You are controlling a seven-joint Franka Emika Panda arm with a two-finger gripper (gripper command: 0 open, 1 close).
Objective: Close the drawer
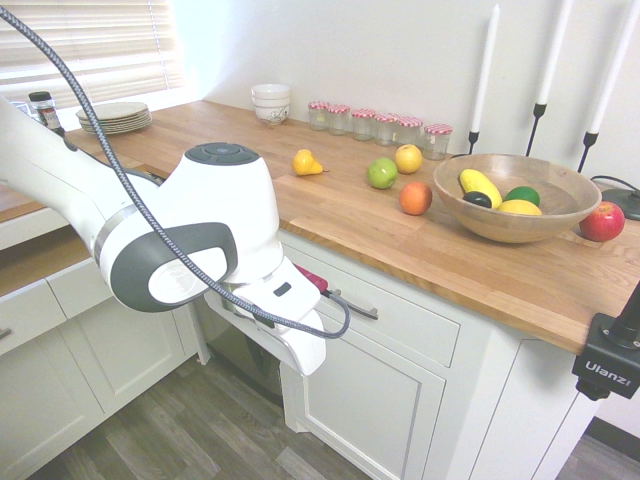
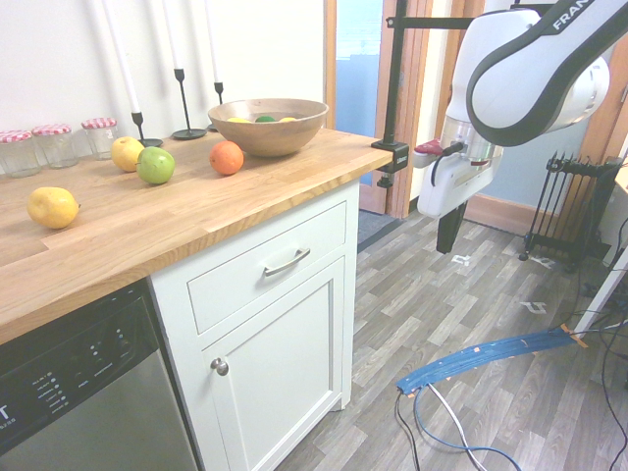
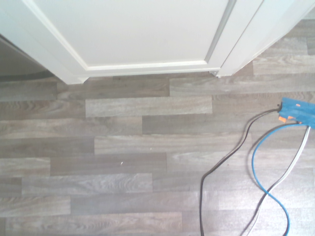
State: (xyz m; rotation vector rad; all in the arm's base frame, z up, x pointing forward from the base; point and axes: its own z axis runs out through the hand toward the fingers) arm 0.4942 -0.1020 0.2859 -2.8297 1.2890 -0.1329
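The drawer (image 2: 265, 267) is the wide white panel under the wooden counter, with a curved silver handle (image 2: 286, 262). Its front sits flush with the cabinet face. In the first exterior view the drawer (image 1: 400, 315) shows behind the arm's hand. My gripper (image 2: 448, 243) hangs out in the room well away from the drawer, above the floor. Its dark fingers point down, shut on nothing. The wrist view shows floorboards, cables and the foot of the white cabinet (image 3: 147, 39).
Below the drawer is a cabinet door with a round knob (image 2: 220, 366), with a dishwasher (image 2: 69, 392) beside it. Fruit, jars, a wooden bowl (image 2: 267, 124) and candlesticks stand on the counter. Another white drawer (image 1: 70, 285) stands pulled out on the adjoining run. Cables (image 2: 471, 358) lie on the floor.
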